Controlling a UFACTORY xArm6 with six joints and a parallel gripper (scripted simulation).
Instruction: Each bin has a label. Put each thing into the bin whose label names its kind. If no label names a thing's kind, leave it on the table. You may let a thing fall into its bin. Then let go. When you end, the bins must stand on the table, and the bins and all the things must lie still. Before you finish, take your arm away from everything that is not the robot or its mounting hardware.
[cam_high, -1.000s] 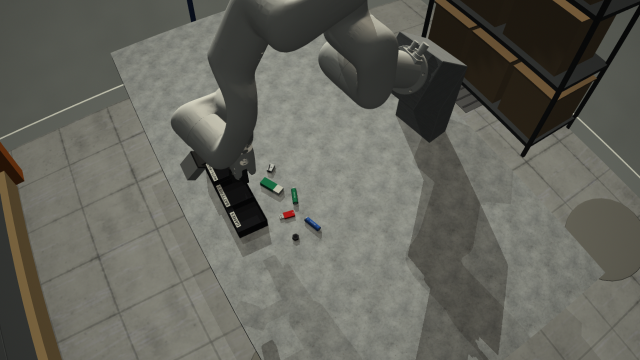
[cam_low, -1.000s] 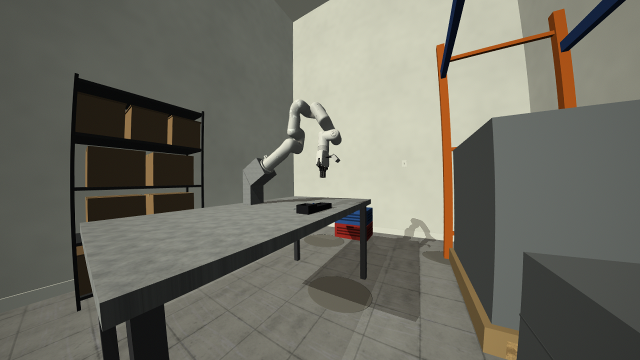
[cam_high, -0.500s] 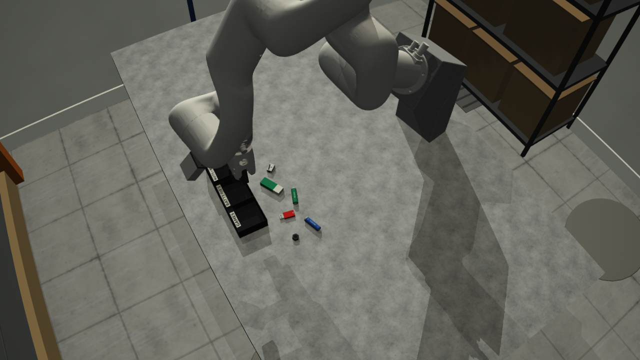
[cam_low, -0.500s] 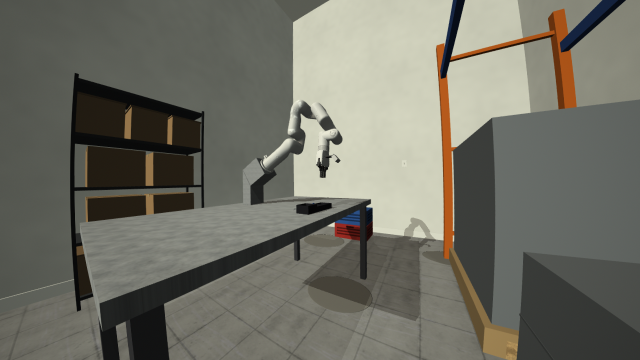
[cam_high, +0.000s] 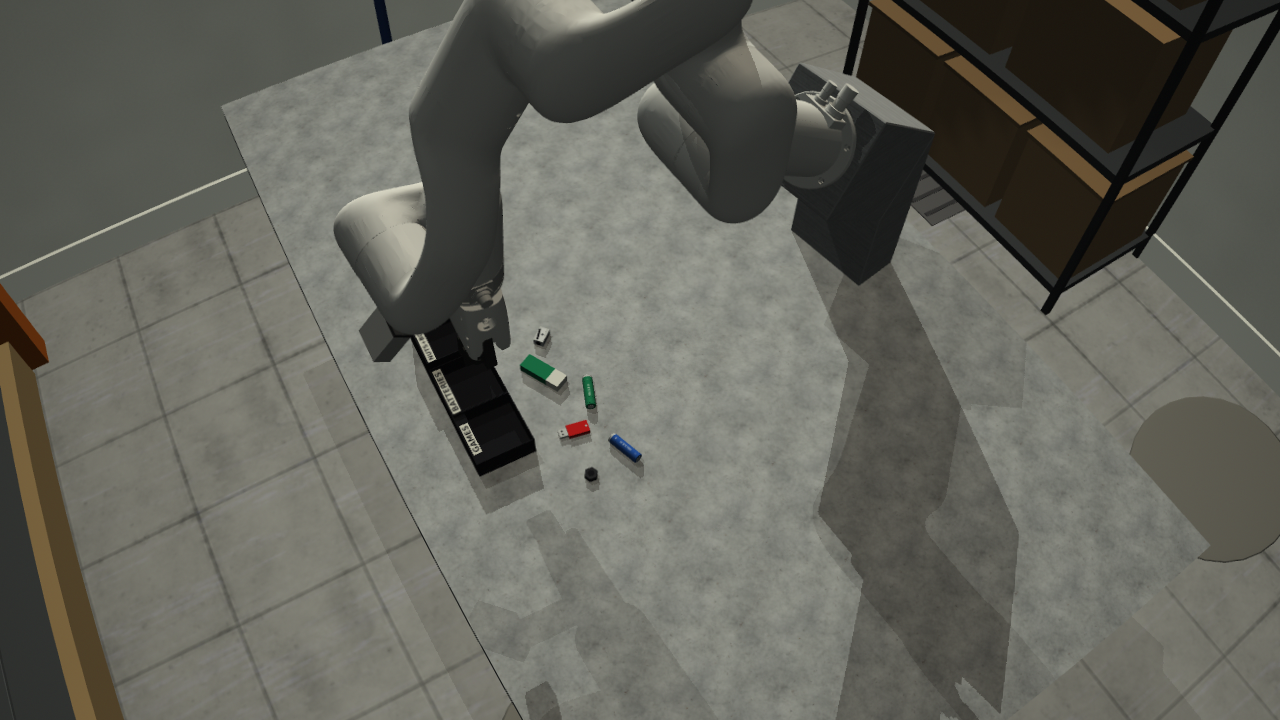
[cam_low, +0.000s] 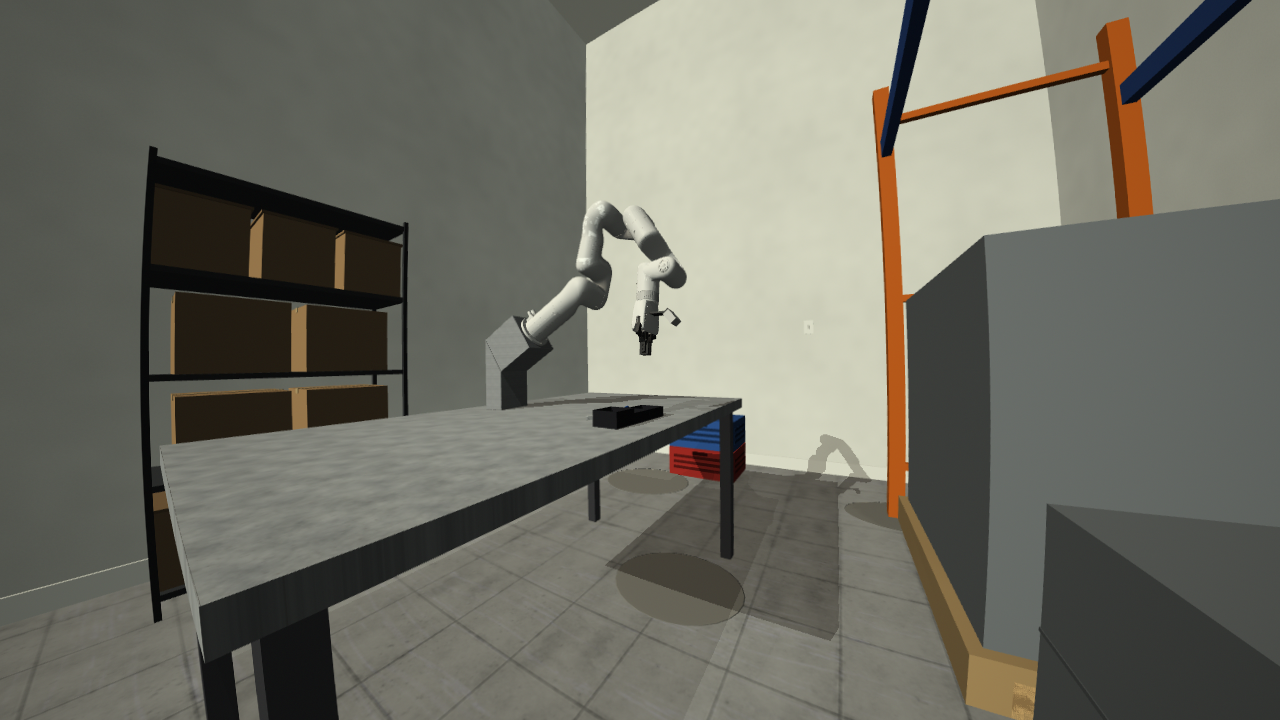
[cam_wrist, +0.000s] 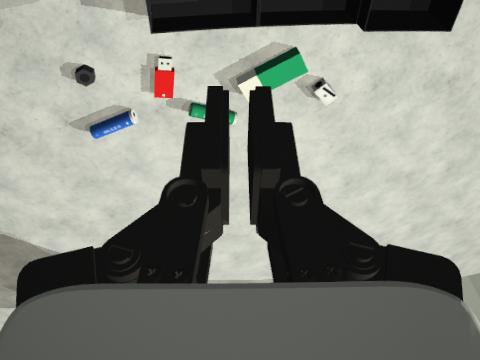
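Note:
My gripper (cam_high: 484, 354) (cam_low: 645, 351) (cam_wrist: 238, 117) is partly open and empty, high above the table near the bins. A black GAMES bin (cam_high: 508, 459) (cam_wrist: 200, 24), a BATTERIES bin (cam_high: 445, 391) and a partly hidden bin whose label starts "NUTS" (cam_high: 424, 346) stand in a row. On the table lie a dark hex nut (cam_high: 590, 474) (cam_wrist: 85, 75), a blue battery (cam_high: 624, 447) (cam_wrist: 113, 124), a green battery (cam_high: 588, 391) (cam_wrist: 198, 111), a red USB stick (cam_high: 577, 429) (cam_wrist: 164, 82), a green-white eraser (cam_high: 539, 368) (cam_wrist: 282, 68) and a metal sharpener (cam_high: 541, 336) (cam_wrist: 326, 93).
The bins stand near one long edge of the grey table (cam_high: 716, 537) (cam_low: 358, 483). The arm's pedestal (cam_high: 859, 197) (cam_low: 505, 367) is at the opposite side. A shelf rack with cardboard boxes (cam_high: 975, 125) (cam_low: 228, 335) stands beyond it.

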